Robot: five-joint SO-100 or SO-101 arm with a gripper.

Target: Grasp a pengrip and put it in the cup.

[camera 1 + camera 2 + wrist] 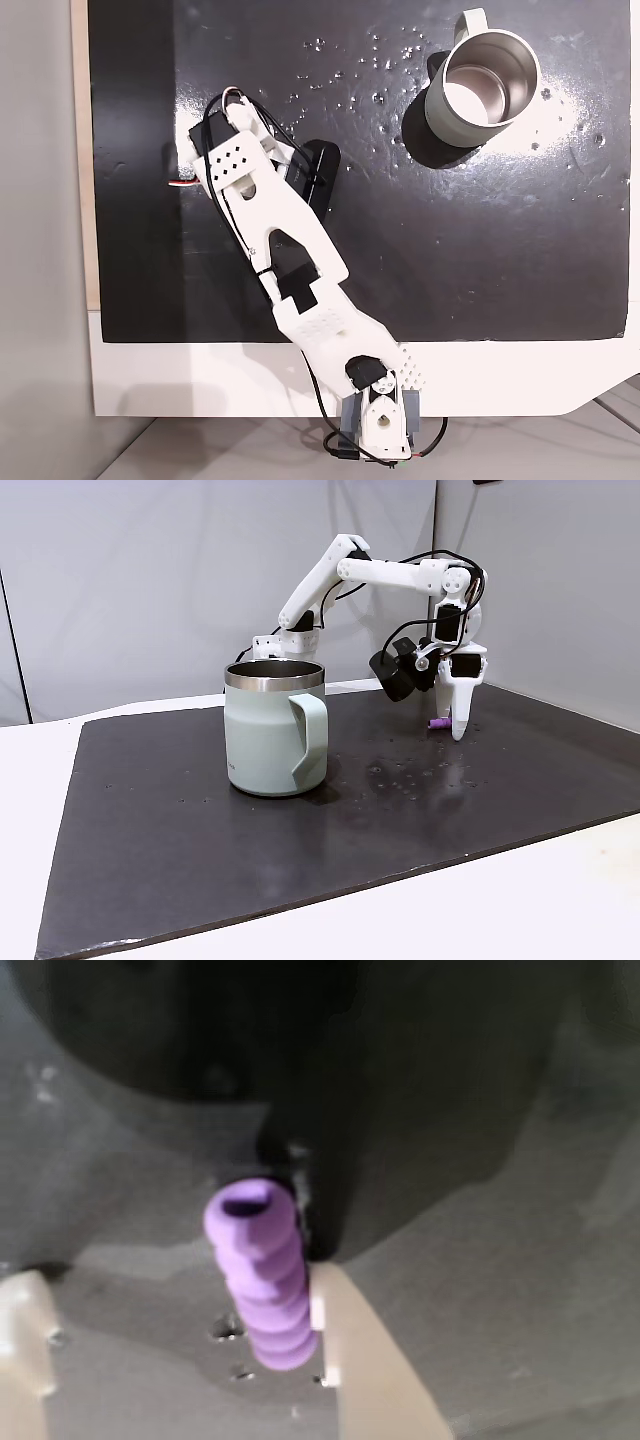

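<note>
Purple thing: we see the pengrip [262, 1272], a ridged light-purple tube with a hollow end, lying flat on the black mat [520, 1290] in the wrist view.
Pengrip, side camera: in a fixed view it shows as a small purple speck [438, 722] on the mat, just beside the lowered white finger [459, 708].
Pincer: we read the gripper [180, 1350] as standing apart, one pale finger [365, 1360] at the pengrip's right side and the other [22, 1345] well off at the left edge of the wrist view.
Contact: the right finger touches or nearly touches the pengrip along its lower ridges; we cannot tell which. The left finger is clear of it.
Hold: nothing is clamped; the pengrip rests on the mat between the fingers.
Gripper height: in a fixed view the finger tip reaches down to the mat surface.
Cup: the pale grey-green mug [478, 92] with a steel inside stands upright near the mat's top right corner in a fixed view from above, handle toward the top edge.
Cup, side camera: it stands [272, 730] in the foreground, handle toward the right, well apart from the gripper.
Arm: the white arm [290, 255] reaches from its base at the bench's bottom edge up toward the mat's left side.
Bench: the mat lies on a white bench [200, 385].
</note>
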